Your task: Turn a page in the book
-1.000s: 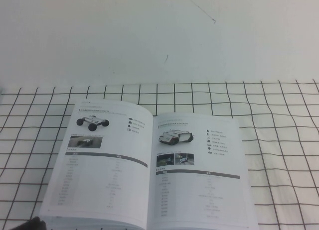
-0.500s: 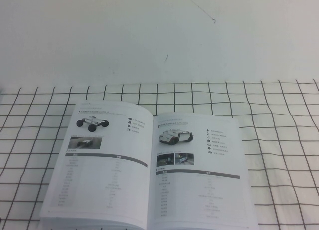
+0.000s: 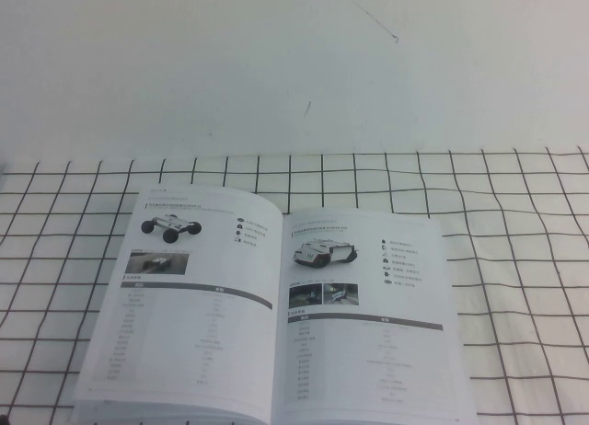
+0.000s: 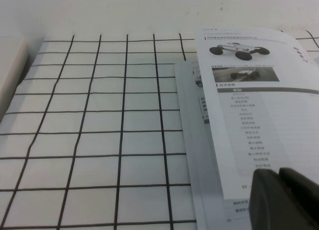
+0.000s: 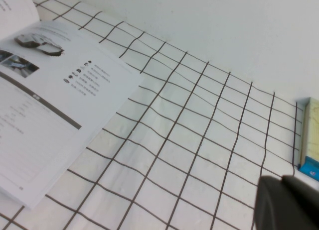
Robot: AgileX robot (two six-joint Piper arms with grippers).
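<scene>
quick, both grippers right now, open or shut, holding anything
Left gripper: beside the book's left page near its near edge, holding nothing visible; shut.
Right gripper: over the grid cloth, clear of the book; shut, holding nothing.

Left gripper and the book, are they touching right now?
No. In the left wrist view the left gripper overlaps the book, but it is held above it. Right gripper is elsewhere.

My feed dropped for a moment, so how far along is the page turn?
Done: the book lies open flat on the checked cloth, both pages settled. In hand: nothing; neither gripper touches paper. The left gripper hovers by the left page's near corner, and the right gripper sits over the cloth, apart from the book. Left: possibly nothing, or another lift.
</scene>
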